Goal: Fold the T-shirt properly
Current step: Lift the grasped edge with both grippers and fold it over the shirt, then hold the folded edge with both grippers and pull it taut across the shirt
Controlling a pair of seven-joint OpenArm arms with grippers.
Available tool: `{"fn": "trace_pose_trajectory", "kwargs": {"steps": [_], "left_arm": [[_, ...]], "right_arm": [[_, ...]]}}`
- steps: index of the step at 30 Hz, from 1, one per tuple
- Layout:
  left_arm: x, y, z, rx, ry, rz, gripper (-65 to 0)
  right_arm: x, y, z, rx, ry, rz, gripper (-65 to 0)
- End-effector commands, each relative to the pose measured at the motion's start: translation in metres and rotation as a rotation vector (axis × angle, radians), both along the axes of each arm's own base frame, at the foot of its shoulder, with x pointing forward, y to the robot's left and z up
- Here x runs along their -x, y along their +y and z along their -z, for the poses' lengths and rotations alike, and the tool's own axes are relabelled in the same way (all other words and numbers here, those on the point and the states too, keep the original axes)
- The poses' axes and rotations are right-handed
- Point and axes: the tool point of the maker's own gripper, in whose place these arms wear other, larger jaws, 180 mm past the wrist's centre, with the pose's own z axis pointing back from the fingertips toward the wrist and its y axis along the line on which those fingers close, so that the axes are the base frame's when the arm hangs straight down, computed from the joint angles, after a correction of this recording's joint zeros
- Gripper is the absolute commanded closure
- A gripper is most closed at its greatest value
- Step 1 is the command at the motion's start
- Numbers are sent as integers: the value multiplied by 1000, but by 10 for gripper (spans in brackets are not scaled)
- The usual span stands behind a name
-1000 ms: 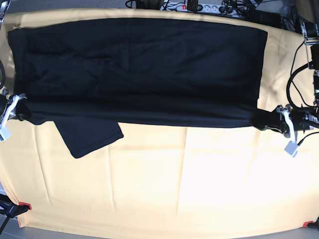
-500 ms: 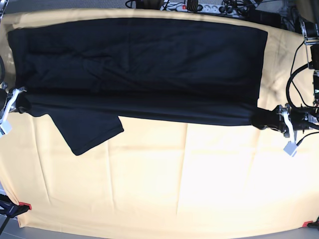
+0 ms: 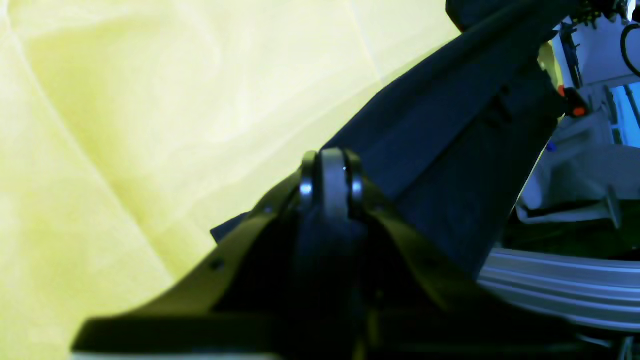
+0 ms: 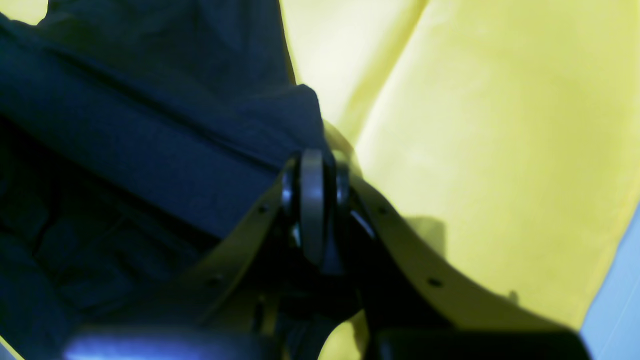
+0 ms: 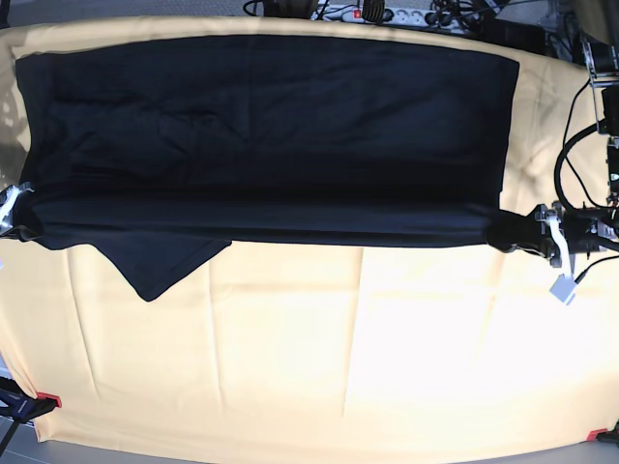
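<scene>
The black T-shirt lies spread across the far half of the table on the pale yellow-orange cloth. Its near edge is lifted into a taut fold between my two grippers, and a sleeve hangs out below at the left. My left gripper is shut on the shirt's near right corner; the left wrist view shows the jaws closed on the dark fabric. My right gripper is shut on the near left corner; the right wrist view shows it pinching the fabric.
Cables and a power strip lie beyond the table's far edge. Arm hardware and wiring stand at the right edge. Red clamps hold the cloth at the near corners.
The left gripper has stayed still, and the shirt's near edge is about where it was. The right gripper moved up and out toward the left edge, and the hanging sleeve shows less.
</scene>
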Motion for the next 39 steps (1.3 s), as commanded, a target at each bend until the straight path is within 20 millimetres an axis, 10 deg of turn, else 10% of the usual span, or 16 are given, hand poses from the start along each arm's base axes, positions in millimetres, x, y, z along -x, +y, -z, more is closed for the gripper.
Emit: {"fn": "trace_pose_trajectory", "kwargs": {"steps": [1,30,39], "left_arm": [[-7,12,-16,-30,-36,-13,0],[-6,-19,-50,-93,-226,157,0],[-47,4,-54,-144,-381,-41,0]], "right_arm": [[-7,-16,-19,64,-35,16,0],[-19,-17,-23,82,-123,23,0],[-46,-6,-21,131,-248,37,0]]}}
